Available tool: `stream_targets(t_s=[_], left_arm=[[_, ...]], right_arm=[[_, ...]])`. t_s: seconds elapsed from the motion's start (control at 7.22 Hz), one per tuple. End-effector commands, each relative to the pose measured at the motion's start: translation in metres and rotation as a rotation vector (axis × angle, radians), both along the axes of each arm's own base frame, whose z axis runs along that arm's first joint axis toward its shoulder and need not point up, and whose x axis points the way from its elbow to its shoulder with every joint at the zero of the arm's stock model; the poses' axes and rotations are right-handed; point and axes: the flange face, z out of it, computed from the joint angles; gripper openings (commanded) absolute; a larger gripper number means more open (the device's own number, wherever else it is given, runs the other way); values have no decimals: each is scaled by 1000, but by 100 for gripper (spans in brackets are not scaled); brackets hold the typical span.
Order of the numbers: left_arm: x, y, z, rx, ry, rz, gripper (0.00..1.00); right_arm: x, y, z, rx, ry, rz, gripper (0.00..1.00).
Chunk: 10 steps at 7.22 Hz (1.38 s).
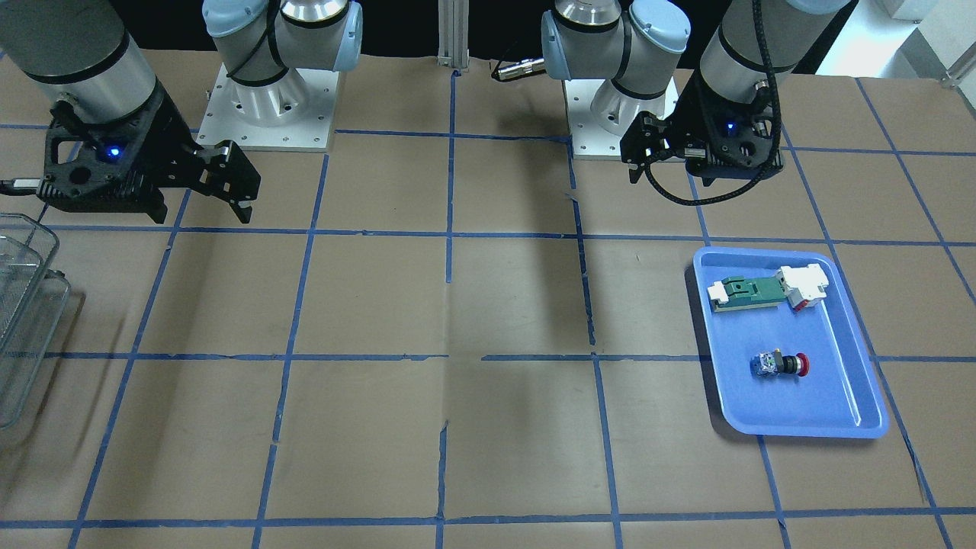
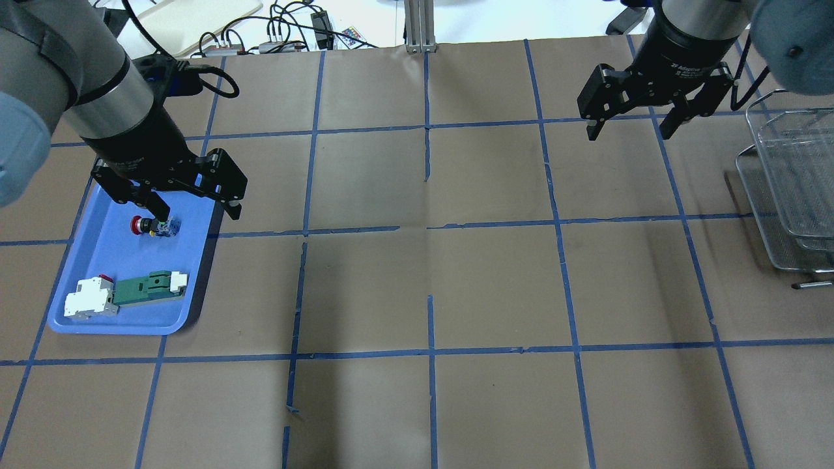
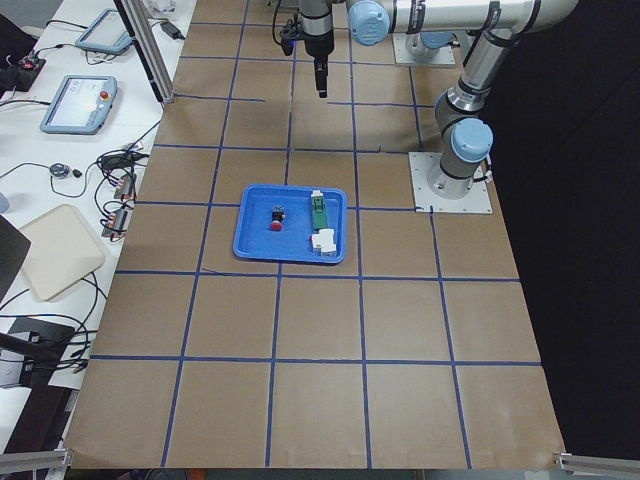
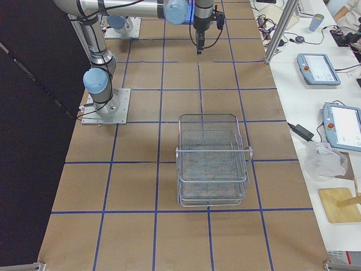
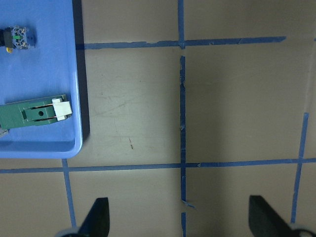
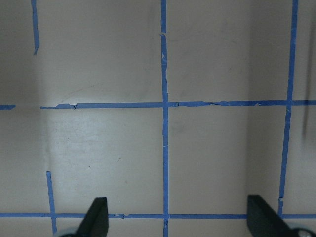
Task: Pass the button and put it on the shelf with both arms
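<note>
Both wrists are held raised over the tabletop (image 2: 430, 293), pointed down, fingers spread wide. Left gripper (image 2: 197, 210) is positioned by the tray (image 2: 104, 260) holding the button (image 2: 153, 226); right gripper (image 2: 629, 130) near the shelf (image 2: 782, 182).

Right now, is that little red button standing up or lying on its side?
Lying on its side: the button rests flat in the blue tray, red cap pointing sideways.

Bench (image 2: 495, 286) is covered in brown paper, gridded with blue tape (image 2: 431, 391) that is frayed in spots. Aluminium post (image 2: 417, 26) at the far edge, cable tangle (image 2: 287, 36) beside it. White side table (image 3: 30, 140) carries teach pendants (image 3: 78, 103). Black backdrop (image 3: 590, 200) along one side. Even light, soft shadows.
</note>
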Motion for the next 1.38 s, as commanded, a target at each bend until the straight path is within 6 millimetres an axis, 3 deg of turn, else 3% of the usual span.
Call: stream_targets(t_s=[0.0, 0.69, 0.83, 0.97, 1.25], left_arm=[[-1, 0, 1, -4, -1, 3, 100], [0, -1, -2, 1, 0, 1, 100], [11, -7, -2, -13, -2, 35, 100], [40, -17, 1, -48, -4, 123, 100], [126, -38, -5, -109, -20, 401, 100]], right_arm=[[-1, 2, 7, 12, 13, 0, 100], [-3, -2, 5, 8, 20, 11, 100], [-5, 2, 2, 26, 24, 18, 100], [-4, 4, 2, 25, 35, 29, 100], [-4, 5, 7, 13, 50, 33, 100]])
